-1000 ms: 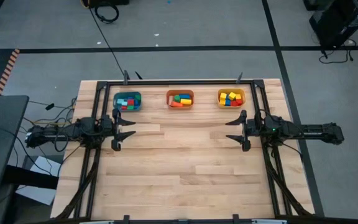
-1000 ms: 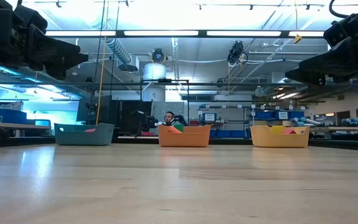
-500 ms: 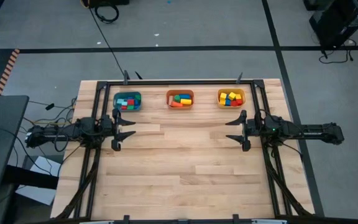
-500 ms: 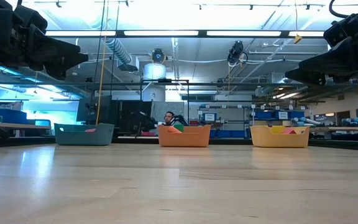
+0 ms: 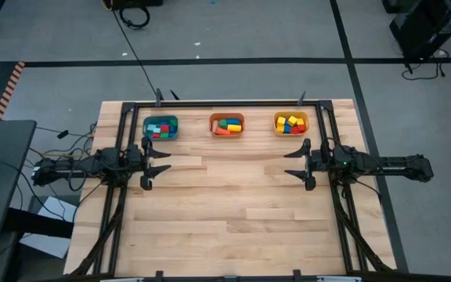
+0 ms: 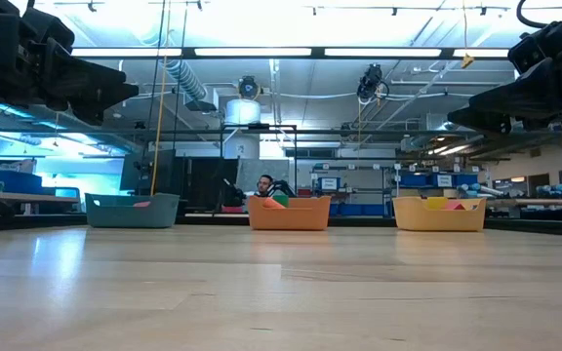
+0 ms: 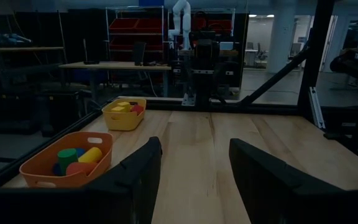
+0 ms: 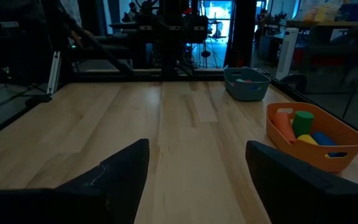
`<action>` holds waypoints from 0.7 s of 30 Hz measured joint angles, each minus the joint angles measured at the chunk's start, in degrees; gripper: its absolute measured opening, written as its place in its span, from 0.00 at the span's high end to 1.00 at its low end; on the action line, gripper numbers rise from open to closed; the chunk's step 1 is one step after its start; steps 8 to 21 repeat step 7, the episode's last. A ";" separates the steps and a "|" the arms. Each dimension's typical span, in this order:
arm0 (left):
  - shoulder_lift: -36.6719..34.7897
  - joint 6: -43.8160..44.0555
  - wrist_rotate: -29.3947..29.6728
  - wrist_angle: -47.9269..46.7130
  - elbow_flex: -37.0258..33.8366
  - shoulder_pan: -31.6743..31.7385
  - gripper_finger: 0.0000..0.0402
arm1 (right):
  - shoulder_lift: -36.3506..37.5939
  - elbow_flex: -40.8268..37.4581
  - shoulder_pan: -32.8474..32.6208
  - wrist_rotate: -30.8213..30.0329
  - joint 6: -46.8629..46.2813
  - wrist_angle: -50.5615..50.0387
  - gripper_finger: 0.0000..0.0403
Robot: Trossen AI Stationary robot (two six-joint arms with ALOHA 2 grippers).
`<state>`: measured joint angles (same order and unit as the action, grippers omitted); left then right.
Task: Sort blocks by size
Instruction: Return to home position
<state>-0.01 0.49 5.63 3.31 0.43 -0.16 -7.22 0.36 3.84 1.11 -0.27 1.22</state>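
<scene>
The blocks lie inside three bins in a row at the table's far edge: small ones in the teal bin (image 5: 160,128), mixed ones in the orange bin (image 5: 226,124), yellow and red ones in the yellow bin (image 5: 291,123). My left gripper (image 5: 160,163) hangs open above the table's left side, pointing level toward the right. My right gripper (image 5: 295,164) hangs open above the right side, pointing level toward the left. Nothing sits between either pair of fingers, as the left wrist view (image 7: 194,162) and right wrist view (image 8: 197,165) show.
A black frame (image 5: 225,103) runs along the far edge and both sides of the wooden table (image 5: 225,219). Bare wood stretches between the grippers and toward the near edge. A person (image 6: 264,182) sits far behind the orange bin (image 6: 289,213).
</scene>
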 joint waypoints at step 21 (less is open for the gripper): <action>0.00 0.00 0.00 0.01 0.00 0.02 0.51 | 0.00 0.00 0.00 0.00 0.01 0.00 0.29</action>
